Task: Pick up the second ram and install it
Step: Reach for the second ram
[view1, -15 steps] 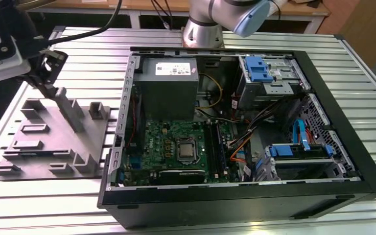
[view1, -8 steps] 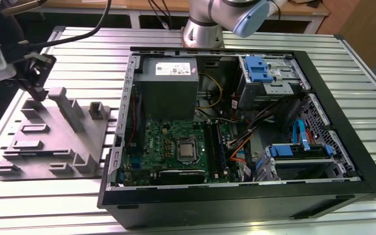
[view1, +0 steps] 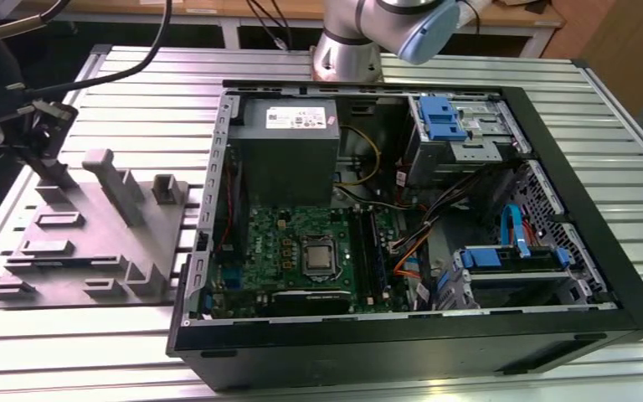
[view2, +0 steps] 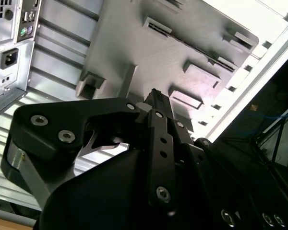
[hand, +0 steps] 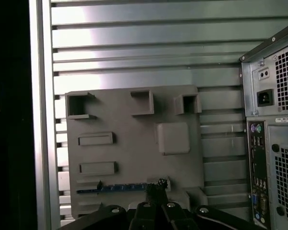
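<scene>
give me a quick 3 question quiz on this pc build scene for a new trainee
1. True or false: the second ram is already seated on the green motherboard.
2. Where does the grey fixture sit in relation to the computer case? A) inside it B) beside it, at the exterior view's left C) on top of it
3. Fill in: in the first wrist view, the gripper is closest to the ____, which lies in the grey fixture.

Key: 1 false; 2 B; 3 second ram
</scene>
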Controlling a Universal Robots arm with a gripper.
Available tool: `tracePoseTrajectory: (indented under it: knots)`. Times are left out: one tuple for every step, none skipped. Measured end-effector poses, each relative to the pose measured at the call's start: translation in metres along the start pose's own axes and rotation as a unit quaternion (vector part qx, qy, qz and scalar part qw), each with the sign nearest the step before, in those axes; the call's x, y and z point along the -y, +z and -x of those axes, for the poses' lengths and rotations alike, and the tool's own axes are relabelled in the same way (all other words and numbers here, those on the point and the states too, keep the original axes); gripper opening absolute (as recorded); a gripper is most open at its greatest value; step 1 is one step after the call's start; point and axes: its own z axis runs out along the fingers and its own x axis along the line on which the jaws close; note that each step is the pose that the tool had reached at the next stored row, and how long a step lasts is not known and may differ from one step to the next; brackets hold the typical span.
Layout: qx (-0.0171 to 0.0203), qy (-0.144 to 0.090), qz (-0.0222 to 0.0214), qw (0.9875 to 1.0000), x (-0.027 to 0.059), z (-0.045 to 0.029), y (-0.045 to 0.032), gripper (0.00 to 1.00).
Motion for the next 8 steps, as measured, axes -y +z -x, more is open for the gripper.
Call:
tracePoseTrajectory:
  knots:
    - [0.0000,0.000,0.0000,1.0000,0.0010,-0.0011,0.0011,0.10]
    - [0.0000,0.000,0.0000,1.0000,0.0020,-0.0021,0.0022,0.10]
    - [0.0001,0.000,0.0001,1.0000,0.0029,-0.0031,0.0033,0.10]
    - [0.0000,0.000,0.0000,1.0000,0.0038,-0.0040,0.0044,0.10]
    - [0.0001,0.000,0.0001,1.0000,0.0048,-0.0051,0.0058,0.10]
    - [0.0001,0.000,0.0001,1.0000,0.0058,-0.0062,0.0071,0.10]
    - [0.0000,0.000,0.0000,1.0000,0.0068,-0.0073,0.0083,0.10]
    - [0.0000,0.000,0.0000,1.0000,0.0078,-0.0084,0.0096,0.10]
